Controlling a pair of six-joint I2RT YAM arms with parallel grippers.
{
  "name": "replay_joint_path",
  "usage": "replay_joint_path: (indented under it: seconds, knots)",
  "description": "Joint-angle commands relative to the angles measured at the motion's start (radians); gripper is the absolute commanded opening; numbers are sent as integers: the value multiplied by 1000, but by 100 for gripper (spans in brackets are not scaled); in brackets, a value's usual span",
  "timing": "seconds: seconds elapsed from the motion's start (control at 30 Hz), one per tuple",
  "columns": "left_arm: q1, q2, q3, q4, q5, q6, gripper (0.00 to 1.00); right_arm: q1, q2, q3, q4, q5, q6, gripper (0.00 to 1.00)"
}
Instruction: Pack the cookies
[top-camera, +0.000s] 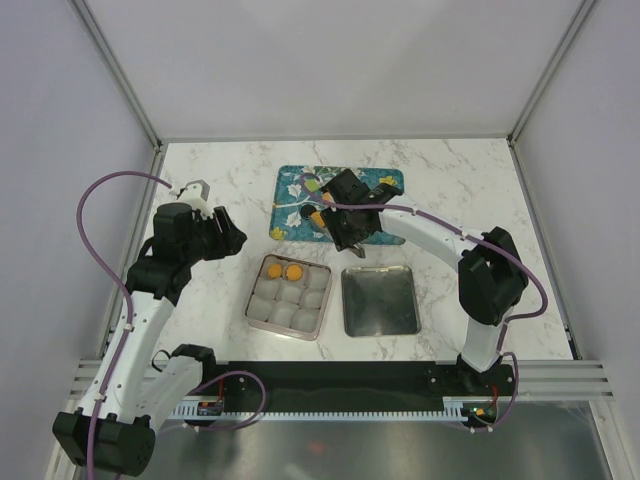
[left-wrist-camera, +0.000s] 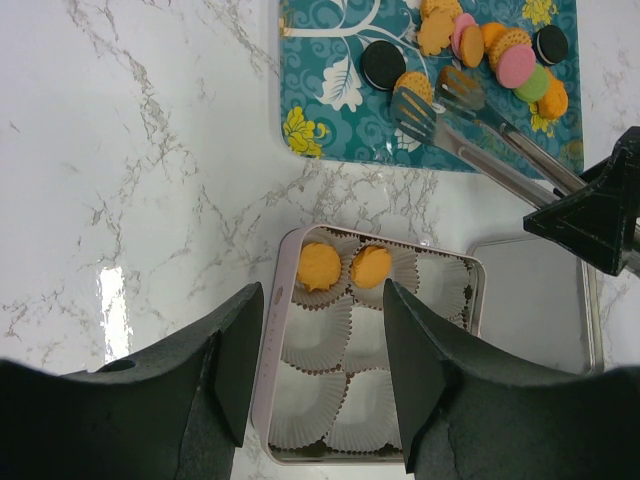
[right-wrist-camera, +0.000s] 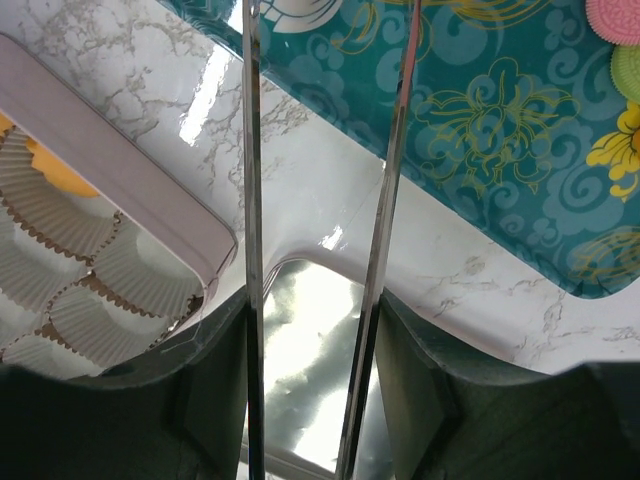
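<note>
Cookies (left-wrist-camera: 500, 50), mostly orange with a few pink, green and black ones, lie in a heap on the teal tray (left-wrist-camera: 330, 120). Two orange cookies (left-wrist-camera: 345, 266) sit in the far paper cups of the pink-rimmed box (left-wrist-camera: 272, 350). My right gripper (right-wrist-camera: 312, 310) is shut on metal tongs (right-wrist-camera: 250, 150). The tongs' tips (left-wrist-camera: 430, 100) are apart and rest among the orange cookies at the near edge of the heap. My left gripper (left-wrist-camera: 322, 290) is open and empty, hovering over the bare table to the left of the box. From above, the right gripper (top-camera: 348, 222) is over the tray's near edge.
A shiny metal lid (top-camera: 380, 300) lies upside down to the right of the box (top-camera: 288, 296). The teal tray (top-camera: 385, 180) lies behind both. The other paper cups in the box hold nothing. White walls enclose the marble table.
</note>
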Motion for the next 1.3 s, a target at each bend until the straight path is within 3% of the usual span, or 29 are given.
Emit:
replay_joint_path:
  seconds: [0.0,0.4,0.83,1.17,1.27]
  knots:
    - [3,-4,-8,36,18,9,59,-17,16,52,39,-25,-16,55]
    - [3,-4,-8,37,16,9,59,-19,-10,58,35,-24,-14,34]
    - [1,-4,-8,37,27,6,59,-11,-274,-27,-49,-37,18,30]
    - [3,-6,-8,39,32,8,59,254,-418,-114,-201,62,97,29]
    - [1,-8,-10,40,33,5,59,285,-457,-163,-218,78,114,29]
